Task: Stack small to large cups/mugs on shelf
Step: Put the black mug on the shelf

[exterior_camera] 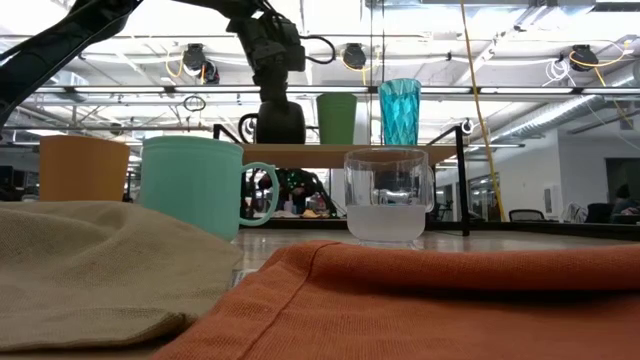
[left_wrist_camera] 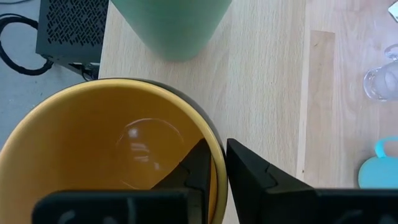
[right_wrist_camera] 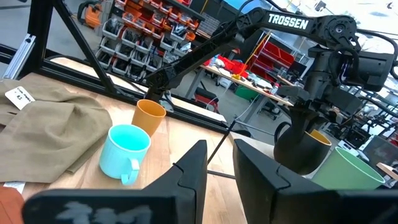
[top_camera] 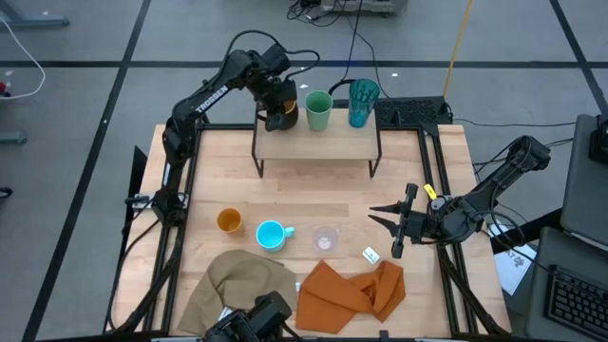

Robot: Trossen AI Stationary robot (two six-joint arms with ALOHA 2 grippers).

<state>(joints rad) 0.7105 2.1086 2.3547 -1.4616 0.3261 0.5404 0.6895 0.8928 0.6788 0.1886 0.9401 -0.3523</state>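
The wooden table [top_camera: 218, 166] carries the shelf [top_camera: 318, 144] along its far edge. On the shelf stand the teal tumbler [top_camera: 362, 103] at the right, the green cup [top_camera: 318, 111] just left of it, and the black mug [top_camera: 282, 112] at the left end. The left gripper [left_wrist_camera: 219, 163] is clamped on the black mug's rim, one finger inside, one outside. Toward the near side lie a tan cloth [top_camera: 236, 282] and an orange cloth [top_camera: 351, 292]. Beyond them stand the light blue mug [top_camera: 273, 234], the orange cup [top_camera: 228, 221] to its left, and the clear cup [top_camera: 326, 239] to its right. The right gripper [top_camera: 389, 221] waits at the table's right side, fingers nearly together, holding nothing.
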